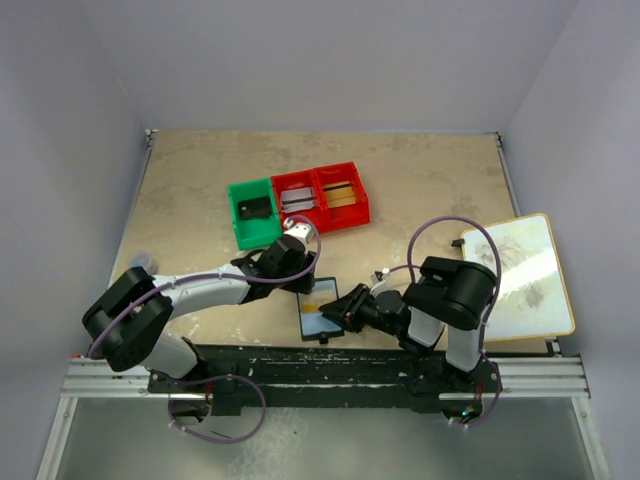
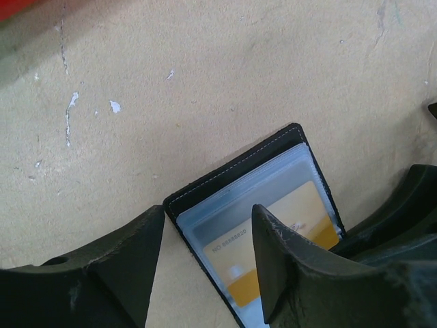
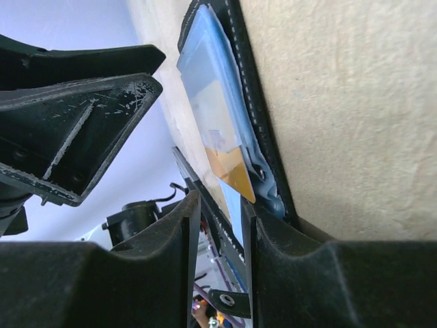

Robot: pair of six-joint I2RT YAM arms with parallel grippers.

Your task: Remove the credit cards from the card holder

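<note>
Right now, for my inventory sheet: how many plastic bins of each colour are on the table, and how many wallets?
Green open plastic bin: 1
Red open plastic bins: 2
Black folding card holder, lying open: 1
Total: 4

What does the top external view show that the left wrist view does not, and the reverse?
Only top external: the green plastic bin, most of the two red plastic bins beside it, the pale framed board at the right, both whole arms.
Only left wrist: white stitching along the small black folding card holder, print on the gold-brown plastic card under a clear sleeve, the left gripper with open jaws.
Both: that card holder lying open on the beige table.
</note>
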